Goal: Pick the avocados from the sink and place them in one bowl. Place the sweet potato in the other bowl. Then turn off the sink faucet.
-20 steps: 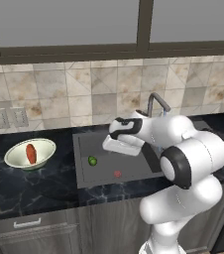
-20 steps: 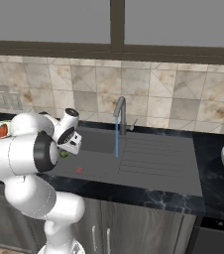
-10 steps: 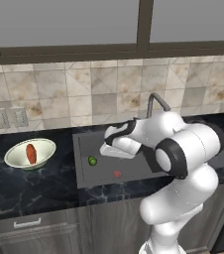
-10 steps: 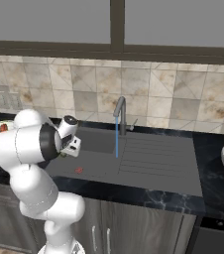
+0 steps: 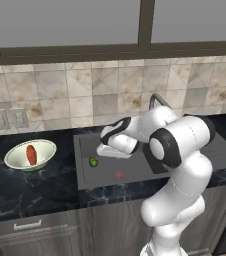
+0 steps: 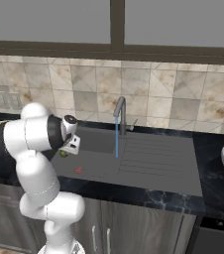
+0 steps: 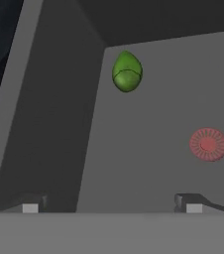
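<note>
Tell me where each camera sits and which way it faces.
Left base view: behind-left, facing the sink and sweet potato bowl; arm across.
Right base view: behind-right, facing the faucet; arm at left.
Hand view: looks down into the basin past open gripper.
All share the green avocado and red drain.

Text: none can be read.
Labels and brands: none on any surface.
Numbers and signs: none to be made out.
</note>
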